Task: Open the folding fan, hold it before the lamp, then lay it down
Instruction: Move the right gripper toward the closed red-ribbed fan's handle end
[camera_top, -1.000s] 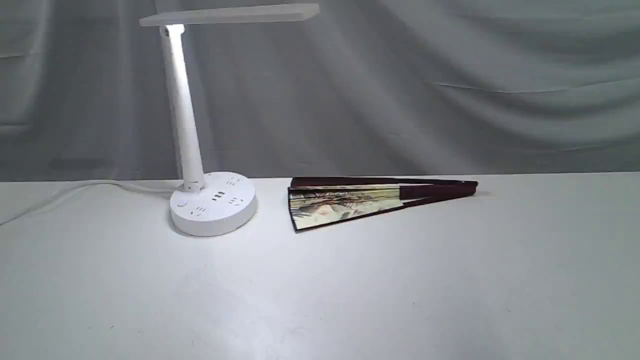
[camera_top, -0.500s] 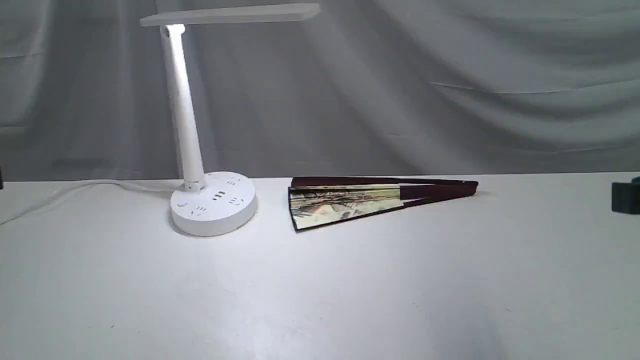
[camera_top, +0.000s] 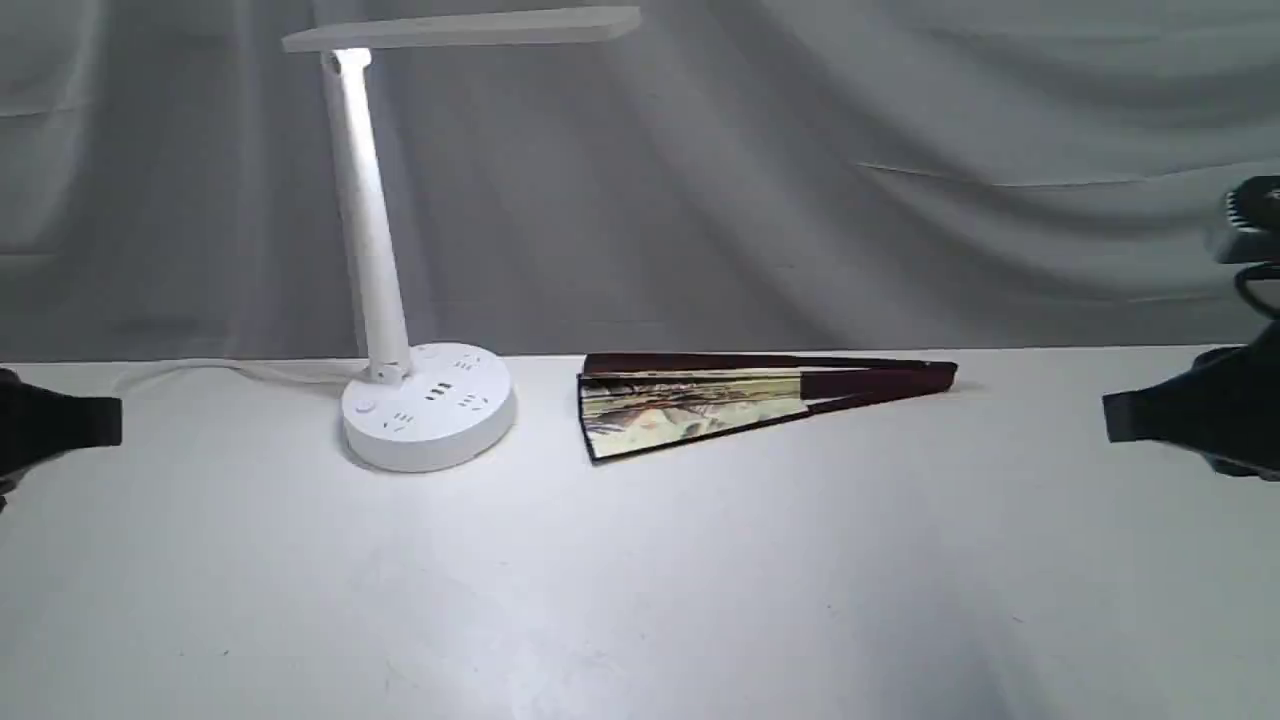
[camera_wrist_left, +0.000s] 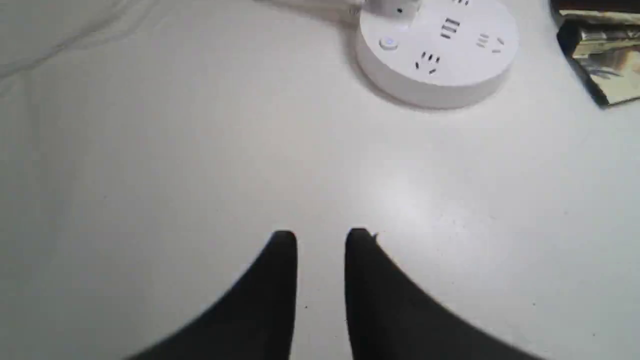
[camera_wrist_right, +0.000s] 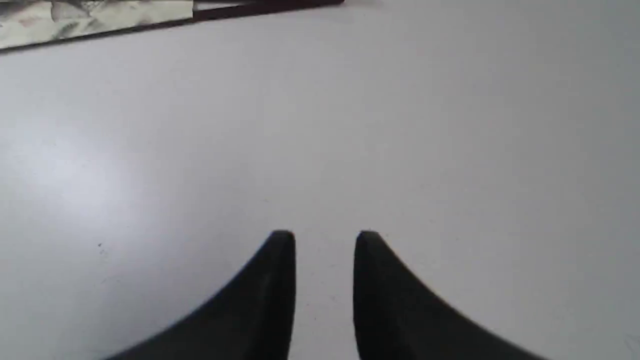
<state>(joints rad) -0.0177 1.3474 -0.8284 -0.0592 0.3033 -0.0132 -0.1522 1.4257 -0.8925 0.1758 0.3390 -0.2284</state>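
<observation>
- Left wrist view: the left gripper (camera_wrist_left: 321, 239) has its two black fingers parted by a narrow gap with nothing between them, above the bare white table (camera_wrist_left: 150, 175).
- Right wrist view: the right gripper (camera_wrist_right: 325, 239) is likewise parted and empty over the table.
- Exterior view: both grippers show only as blurred dark shapes at the left and right edges, hovering well above the surface, well apart from the task's things.
- The folding fan (camera_top: 700, 402) lies flat mid-table, only slightly spread. Its leaf end is near the base of the lamp (camera_top: 425, 410) without touching it, and its ribs point right.
- The lamp is lit; its cable (camera_top: 200, 372) runs off to the left.
- A grey draped cloth (camera_top: 900, 170) hangs behind.
</observation>
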